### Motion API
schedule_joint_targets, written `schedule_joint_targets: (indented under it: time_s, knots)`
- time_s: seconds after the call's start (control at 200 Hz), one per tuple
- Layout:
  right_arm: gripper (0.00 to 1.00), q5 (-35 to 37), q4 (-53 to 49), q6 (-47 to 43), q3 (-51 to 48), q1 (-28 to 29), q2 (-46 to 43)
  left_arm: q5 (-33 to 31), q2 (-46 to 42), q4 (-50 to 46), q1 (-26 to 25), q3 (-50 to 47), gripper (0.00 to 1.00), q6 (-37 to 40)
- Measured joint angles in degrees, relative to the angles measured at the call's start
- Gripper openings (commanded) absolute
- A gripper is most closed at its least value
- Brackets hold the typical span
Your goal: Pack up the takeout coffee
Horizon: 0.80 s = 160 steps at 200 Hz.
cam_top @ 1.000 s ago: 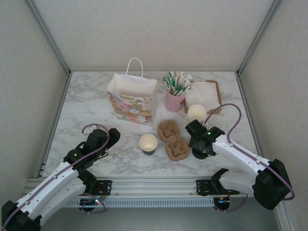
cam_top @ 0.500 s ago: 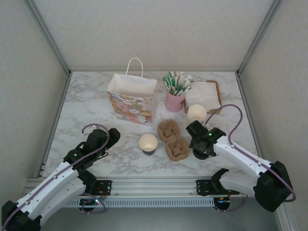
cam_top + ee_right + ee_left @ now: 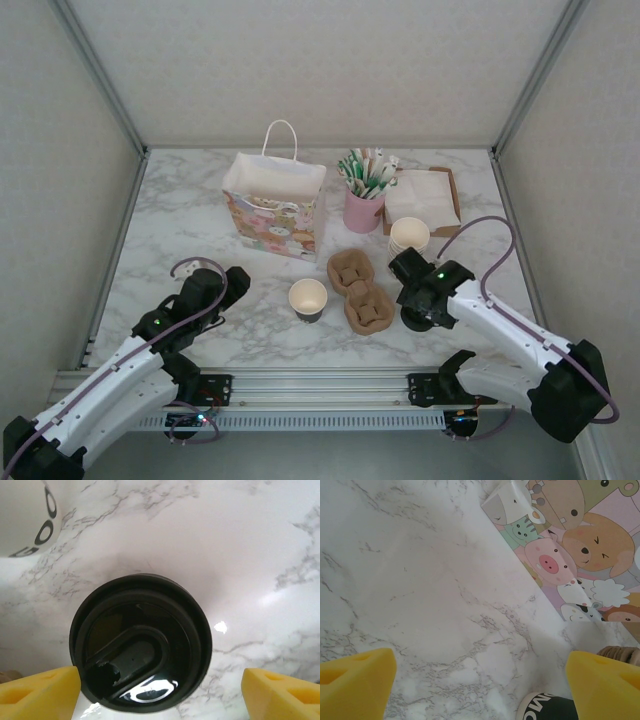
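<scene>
The takeout coffee as a capped cup is out of view. A lidless cream cup (image 3: 308,298) with a dark base stands at the table's middle; its base (image 3: 545,711) sits low in the left wrist view. A round black lid (image 3: 141,642) lies flat on the marble, just under my right gripper (image 3: 413,306). That gripper (image 3: 160,682) is open, its yellow fingertips (image 3: 40,690) on either side of the lid and apart from it. My left gripper (image 3: 210,288) hovers open over bare marble at the left, its jaws (image 3: 480,682) holding nothing.
A cartoon-print paper bag (image 3: 275,205) stands open at the back. A brown cup carrier (image 3: 360,290) lies between cup and lid. A stack of cream cups (image 3: 409,235), a pink holder of straws (image 3: 363,205) and a napkin tray (image 3: 452,190) fill the back right.
My right gripper has shifted slightly to the right above the black lid. The left arm has not moved.
</scene>
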Motion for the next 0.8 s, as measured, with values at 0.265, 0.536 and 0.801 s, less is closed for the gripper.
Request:
schedule_joint_targets:
  time_s: [0.265, 0.536, 0.801]
  knots:
    - [0.85, -0.5, -8.5, 13.4, 11.2, -0.1, 10.4, 0.0, 0.5, 0.0, 0.0, 0.0, 0.88, 0.0]
    - [0.86, -3.2, -5.4, 21.8, 10.6, -1.1, 13.1, 0.0, -0.2, 0.0, 0.0, 0.0, 0.88, 0.0]
    - [0.84, -5.1, -0.2, 28.5, 2.8, -5.2, 5.5, -0.2, -0.3, 0.0, 0.0, 0.0, 0.89, 0.0]
